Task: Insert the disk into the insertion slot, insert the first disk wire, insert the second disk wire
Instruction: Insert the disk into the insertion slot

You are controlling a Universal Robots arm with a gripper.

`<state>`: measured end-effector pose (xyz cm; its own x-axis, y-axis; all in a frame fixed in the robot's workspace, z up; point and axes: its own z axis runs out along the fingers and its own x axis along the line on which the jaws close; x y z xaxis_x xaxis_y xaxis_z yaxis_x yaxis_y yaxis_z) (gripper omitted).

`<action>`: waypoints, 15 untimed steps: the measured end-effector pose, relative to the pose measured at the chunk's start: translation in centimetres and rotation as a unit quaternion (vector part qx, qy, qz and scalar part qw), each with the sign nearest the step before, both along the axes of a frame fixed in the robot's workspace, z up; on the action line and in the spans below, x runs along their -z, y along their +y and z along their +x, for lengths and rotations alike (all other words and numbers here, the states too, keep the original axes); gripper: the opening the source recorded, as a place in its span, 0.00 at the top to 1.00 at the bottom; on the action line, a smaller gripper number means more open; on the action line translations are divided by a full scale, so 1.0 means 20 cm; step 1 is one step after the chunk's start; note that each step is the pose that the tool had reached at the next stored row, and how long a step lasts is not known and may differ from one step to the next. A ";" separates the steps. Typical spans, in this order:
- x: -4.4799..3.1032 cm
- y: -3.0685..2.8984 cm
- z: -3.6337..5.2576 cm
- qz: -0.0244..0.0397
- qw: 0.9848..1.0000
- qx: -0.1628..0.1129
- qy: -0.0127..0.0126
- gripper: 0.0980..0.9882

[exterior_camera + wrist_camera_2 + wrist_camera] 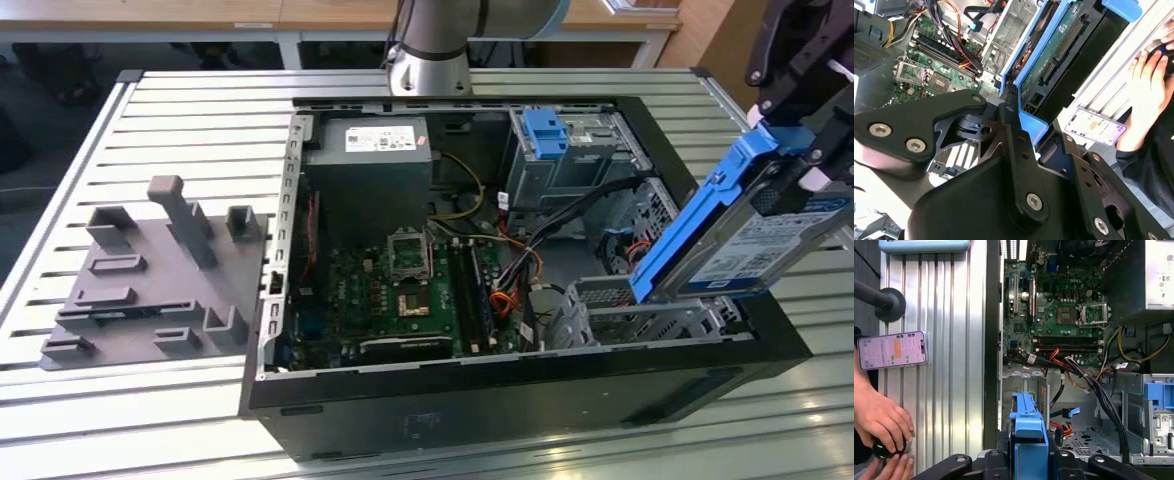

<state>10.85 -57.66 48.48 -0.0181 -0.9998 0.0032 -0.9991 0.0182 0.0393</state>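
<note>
Robot jaws: clamped on disk [761, 238], tilted steeply
Disk lower end: just above insertion slot [651, 320]
Tabletop [954, 400]: phone [893, 350] lying flat

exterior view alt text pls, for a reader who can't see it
The gripper holds the disk tilted, its lower end just over the insertion slot in an open computer case, at the exterior view's right. The case lies on a slatted metal table, motherboard exposed, with a grey fixture plate at the exterior view's left.
</note>
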 end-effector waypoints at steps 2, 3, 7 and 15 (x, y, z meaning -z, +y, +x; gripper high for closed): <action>0.001 0.004 -0.012 0.000 1.000 0.000 0.000 0.70; 0.002 0.007 -0.017 0.000 1.000 0.000 0.000 0.70; 0.008 0.023 -0.032 0.000 1.000 0.000 0.000 0.70; 0.037 0.038 -0.043 0.000 1.000 0.000 0.000 0.70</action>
<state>9.99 -56.90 47.74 -0.0180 -0.9998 0.0031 -0.9991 0.0182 0.0393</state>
